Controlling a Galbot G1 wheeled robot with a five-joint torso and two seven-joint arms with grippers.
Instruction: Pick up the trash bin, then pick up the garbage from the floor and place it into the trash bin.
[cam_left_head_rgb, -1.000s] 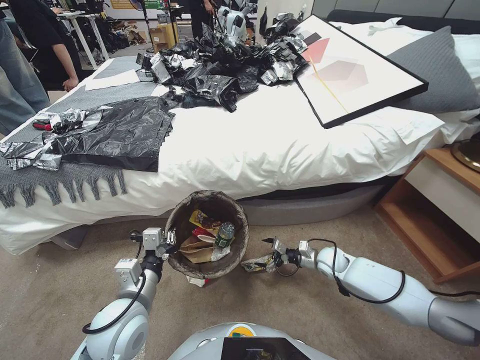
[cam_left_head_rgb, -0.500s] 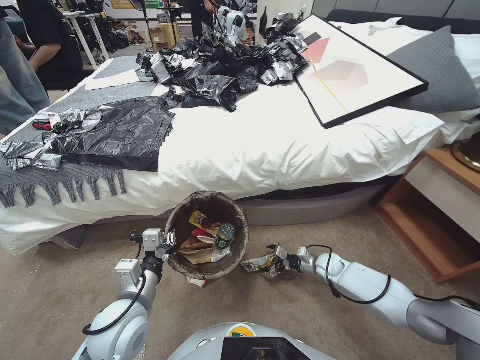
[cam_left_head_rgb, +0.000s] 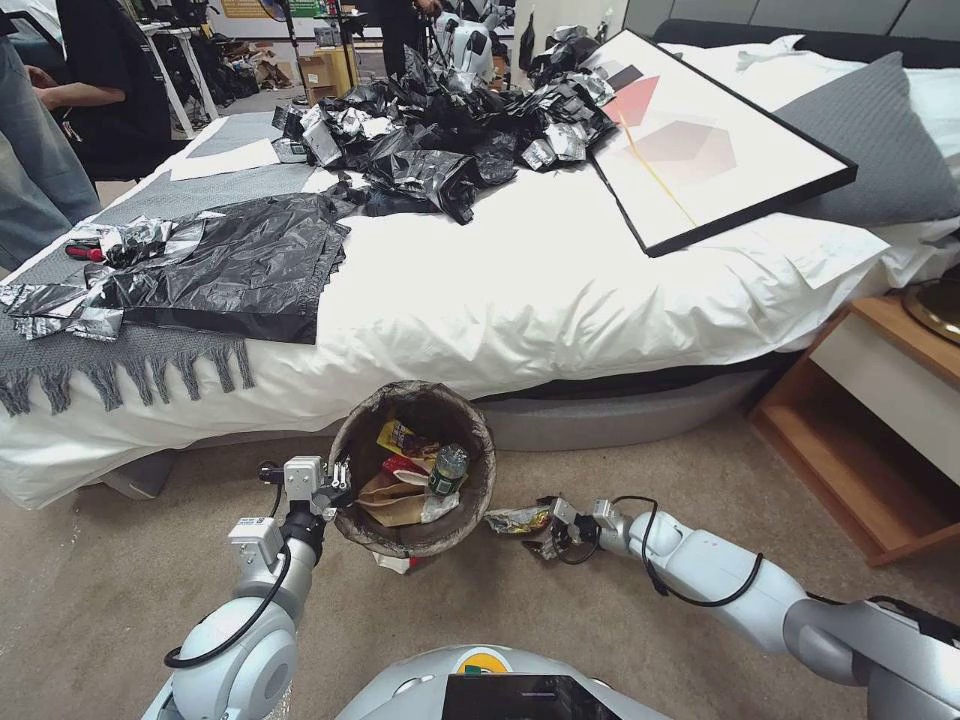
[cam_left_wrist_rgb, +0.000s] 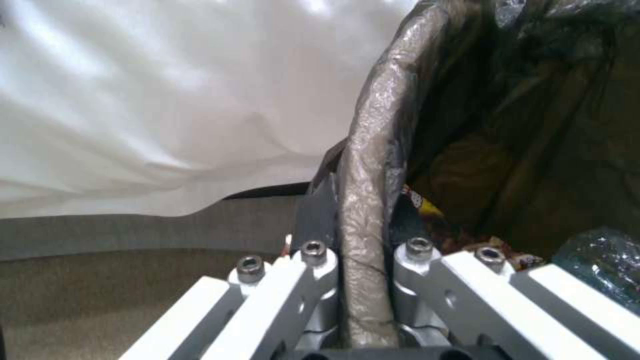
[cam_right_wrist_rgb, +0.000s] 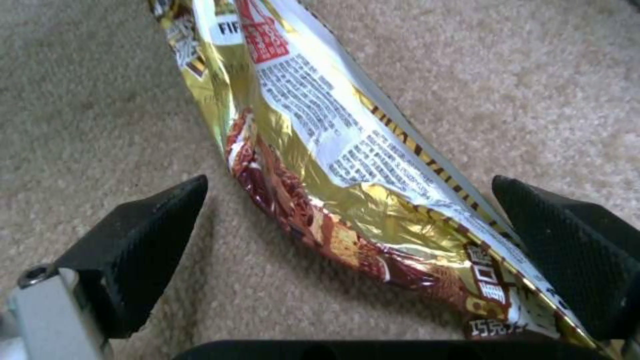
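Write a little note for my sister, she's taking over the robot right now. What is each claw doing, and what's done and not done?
Left gripper: shut on the rim of the small round trash bin lined with a dark bag, held near the bed.
Right gripper: open, fingers either side of the shiny gold-and-red snack wrapper lying on the beige carpet.
Done: tan paper bag, yellow wrapper and clear bottle with green label are in the bin.
Left: close on the wrapper, drop it in.

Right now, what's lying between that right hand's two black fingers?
A gold snack wrapper lies on the carpet between the open right hand's fingers, seen in the right wrist view.
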